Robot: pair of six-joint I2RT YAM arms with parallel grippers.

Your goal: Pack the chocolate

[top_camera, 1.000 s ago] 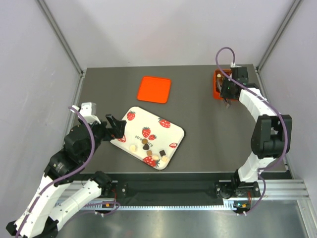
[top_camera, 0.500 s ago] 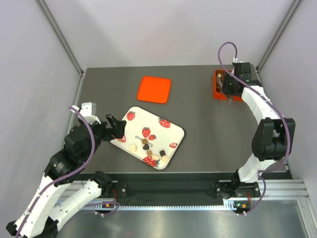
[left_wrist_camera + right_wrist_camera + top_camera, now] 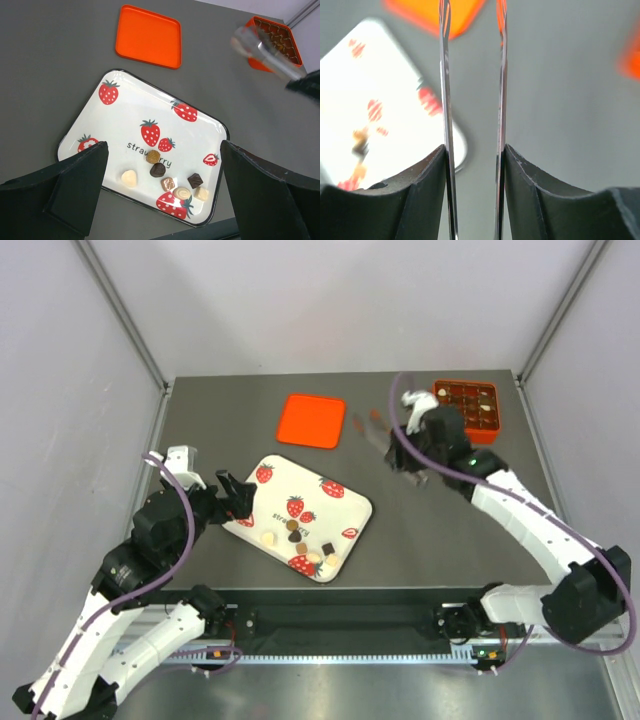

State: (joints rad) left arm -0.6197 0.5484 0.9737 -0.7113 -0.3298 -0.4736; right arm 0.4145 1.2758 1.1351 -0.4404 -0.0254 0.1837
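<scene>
Several small chocolates, dark brown, light brown and cream-white, lie at the near end of the white strawberry tray; the left wrist view shows them on the tray. An orange box at the back right holds more chocolates in its cells. My left gripper is open and empty at the tray's left edge, its jaws wide apart over the chocolates. My right gripper is shut on metal tweezers, motion-blurred, between box and tray. The tweezer arms are apart with nothing between them.
A flat orange lid lies on the grey table behind the tray; it shows in the left wrist view. The blurred tweezers and the box show at that view's top right. Walls enclose the table on three sides.
My right arm has swung fast from over the orange box leftward toward the table's middle, carrying the tweezers; the box is now uncovered. The left arm has hardly moved.
</scene>
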